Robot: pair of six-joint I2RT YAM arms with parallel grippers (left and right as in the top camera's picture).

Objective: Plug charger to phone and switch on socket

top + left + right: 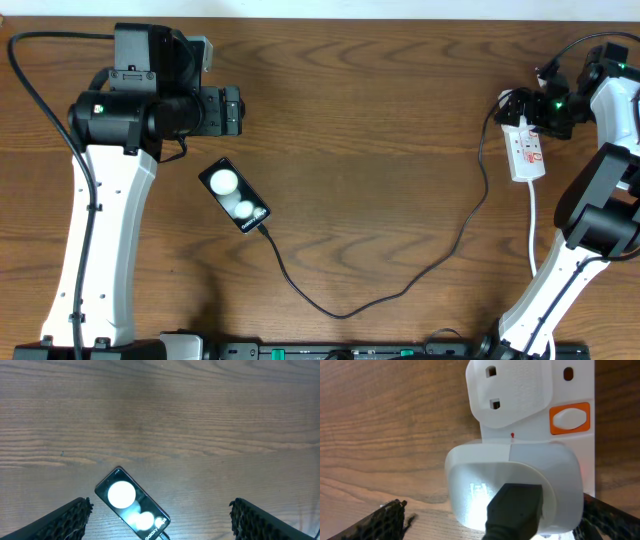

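From overhead, the phone (pixel 234 196) lies left of centre on the table (pixel 380 80). Its long axis runs diagonally from upper left to lower right. The charger (pixel 340 314) meets it at the lower-right end, though I cannot tell how deep the tip sits. From there the thin black cable dips toward the bottom edge, climbs to the right and rises to the socket (pixel 527 160) at the right side of the frame. The socket's long axis runs nearly top to bottom, leaning slightly, and its white cord (pixel 532 220) leaves the lower end.

My left gripper (pixel 160 505) hangs above the phone. Its fingers are spread wide at the two lower corners of its wrist view and hold nothing. That view shows what overhead blurs: the glossy screen with three round reflections, and pale print near the end that points lower right, where a sliver of cable leaves the frame. The socket lies outside it.

My right gripper (pixel 497 520) is at the socket's upper end with its jaws wide apart. The fingers show at the lower corners on either side of a white charging block (pixel 515 480), and the left one stands clear of it. Only this view shows the black cable end entering that block. It also shows an empty white outlet (pixel 512 390) above it and an orange switch (pixel 569 417) at the right; I cannot tell which way the switch is set. Overhead, my arm covers most of this.
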